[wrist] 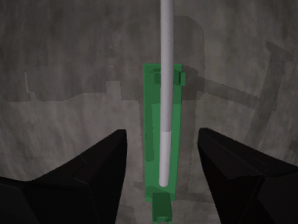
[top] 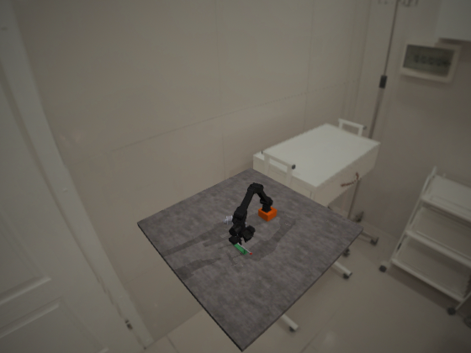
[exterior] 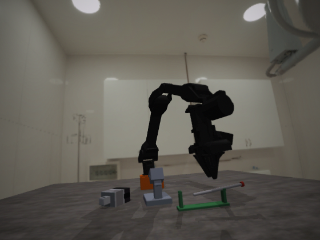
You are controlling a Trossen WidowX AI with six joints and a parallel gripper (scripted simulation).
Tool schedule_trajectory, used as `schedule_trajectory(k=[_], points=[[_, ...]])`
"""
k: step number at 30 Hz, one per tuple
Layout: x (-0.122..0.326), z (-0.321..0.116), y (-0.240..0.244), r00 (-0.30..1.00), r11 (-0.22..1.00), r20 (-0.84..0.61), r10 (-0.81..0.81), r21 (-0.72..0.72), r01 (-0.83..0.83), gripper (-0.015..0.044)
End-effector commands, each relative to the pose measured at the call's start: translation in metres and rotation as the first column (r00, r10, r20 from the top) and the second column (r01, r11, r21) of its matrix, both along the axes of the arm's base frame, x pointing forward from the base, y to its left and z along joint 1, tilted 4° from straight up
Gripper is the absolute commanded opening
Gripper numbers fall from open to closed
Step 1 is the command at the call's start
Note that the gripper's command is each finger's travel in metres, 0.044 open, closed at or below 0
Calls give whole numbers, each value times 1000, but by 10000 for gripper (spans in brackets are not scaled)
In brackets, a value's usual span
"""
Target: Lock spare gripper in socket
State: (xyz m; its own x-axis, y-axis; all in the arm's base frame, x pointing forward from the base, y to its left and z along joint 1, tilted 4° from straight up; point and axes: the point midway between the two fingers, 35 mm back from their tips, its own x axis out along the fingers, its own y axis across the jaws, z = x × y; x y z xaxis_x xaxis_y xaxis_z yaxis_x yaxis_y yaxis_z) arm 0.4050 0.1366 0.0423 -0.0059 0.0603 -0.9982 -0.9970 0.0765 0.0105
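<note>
Holds claw [top: 240,241] [exterior: 213,177] [wrist: 162,137] spread, pinching nothing, above the pin [top: 246,250] [exterior: 217,190] [wrist: 167,100], tilted over the green rack [top: 239,249] [exterior: 203,206] [wrist: 149,115]. Shows red head [top: 251,254] [exterior: 242,184] in top and exterior views only; farther out, clearly in exterior, shows grey mount [exterior: 158,197] near spare gripper [top: 228,219] [exterior: 114,198] on desk [top: 277,290] [exterior: 128,226] [wrist: 90,120].

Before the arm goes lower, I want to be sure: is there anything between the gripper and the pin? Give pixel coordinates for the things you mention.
Nothing visible is between the gripper [exterior: 212,178] [wrist: 162,131] and the pin [exterior: 218,189] [wrist: 167,90]; the pin lies just below, on the green rack [exterior: 203,206] [wrist: 148,115].
</note>
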Motion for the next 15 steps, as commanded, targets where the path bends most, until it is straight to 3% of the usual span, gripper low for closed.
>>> schedule_trajectory(k=[1, 15], points=[[2, -2, 0, 1000, 1000, 17, 3, 2, -3, 180], [4, -25, 0, 1000, 1000, 17, 3, 2, -3, 180]])
